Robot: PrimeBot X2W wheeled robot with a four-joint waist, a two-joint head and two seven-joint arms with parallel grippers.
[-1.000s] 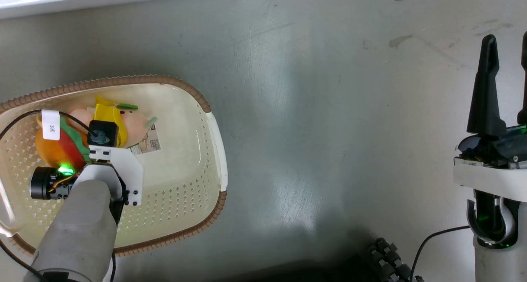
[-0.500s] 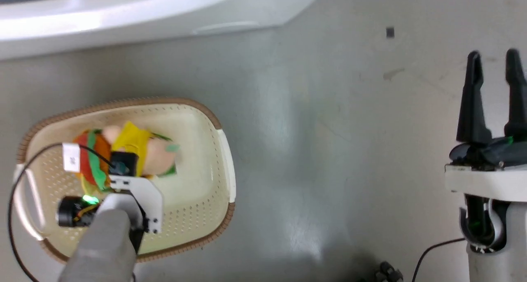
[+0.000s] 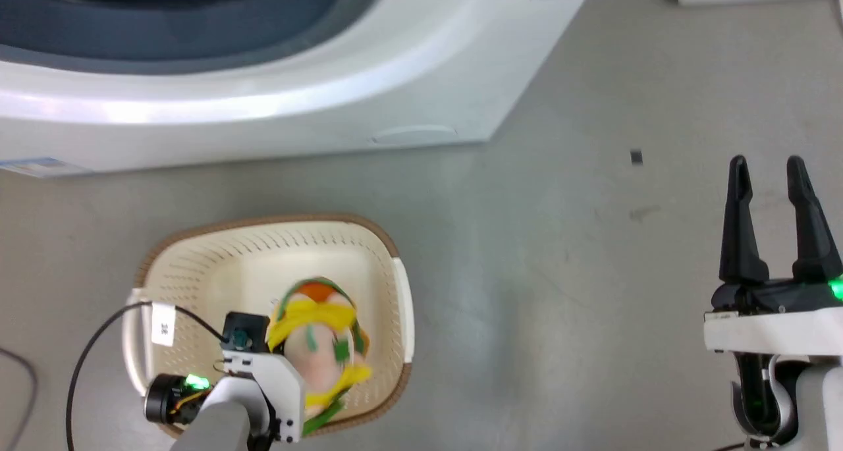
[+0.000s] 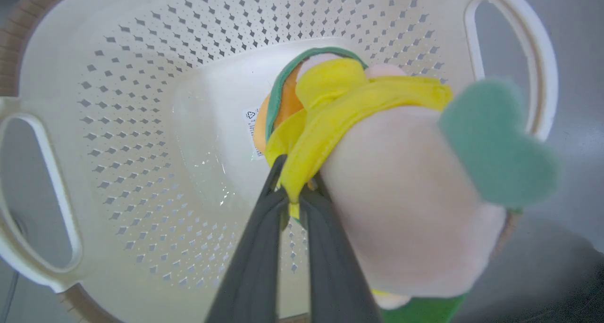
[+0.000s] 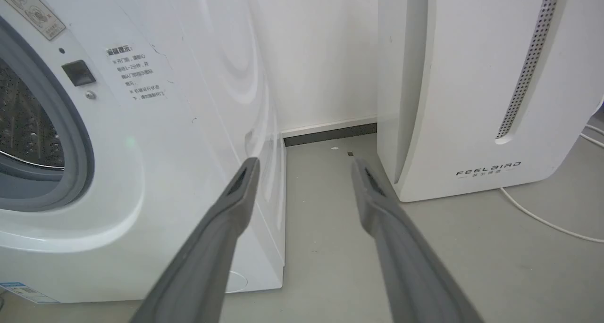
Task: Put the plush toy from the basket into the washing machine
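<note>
Where the left hand (image 4: 292, 184) shows in its own wrist view, its two fingers are drawn almost together on a yellow fold of the toy (image 4: 401, 195), pinching that layer between the tips. The toy hangs beside the fingers with its peach-pink side toward the camera, a green heart-shaped patch (image 4: 495, 144) at its right, and the orange bun and green edging farther off. It is over the inside of the basket (image 4: 141, 101). It seems to be clear of the basket's bottom, though the head view is blurred there and I cannot be sure. A paper label (image 4: 252, 125) shows on that bottom, partly behind the toy. The basket stands on the grey floor (image 3: 527, 293), near the front of the washer (image 3: 263, 108), whose grey gasket and steel drum show in the right wrist view. The right hand (image 3: 766, 168) is well apart at the right, fingers spread and holding nothing, pointing at the gap between the washer and a white appliance (image 5: 472, 78) marked FEELBIRD
</note>
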